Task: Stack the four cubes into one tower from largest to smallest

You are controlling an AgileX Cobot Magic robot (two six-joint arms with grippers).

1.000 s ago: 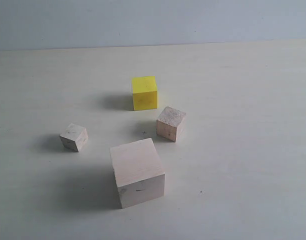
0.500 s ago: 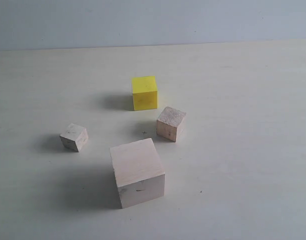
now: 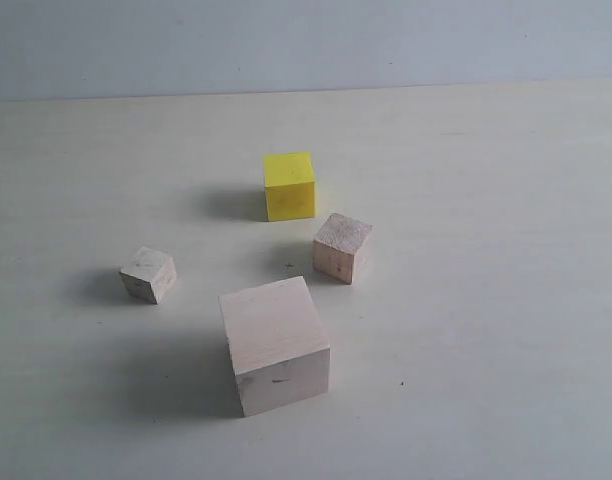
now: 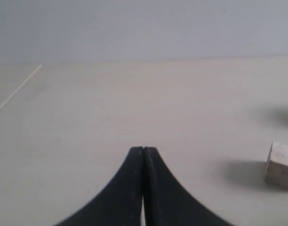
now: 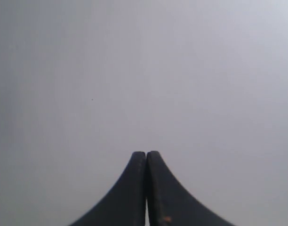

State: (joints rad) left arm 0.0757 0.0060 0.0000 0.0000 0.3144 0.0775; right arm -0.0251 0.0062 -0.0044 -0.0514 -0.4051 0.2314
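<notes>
Grippers: left gripper (image 4: 143,149) and right gripper (image 5: 146,153), black jaws pressed together, holding nothing.
Cut off: small bare-wood cube (image 4: 281,165), partly past the left wrist frame's edge.

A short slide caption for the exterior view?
Large wooden cube, yellow cube, two smaller wooden cubes apart on a table.
</notes>
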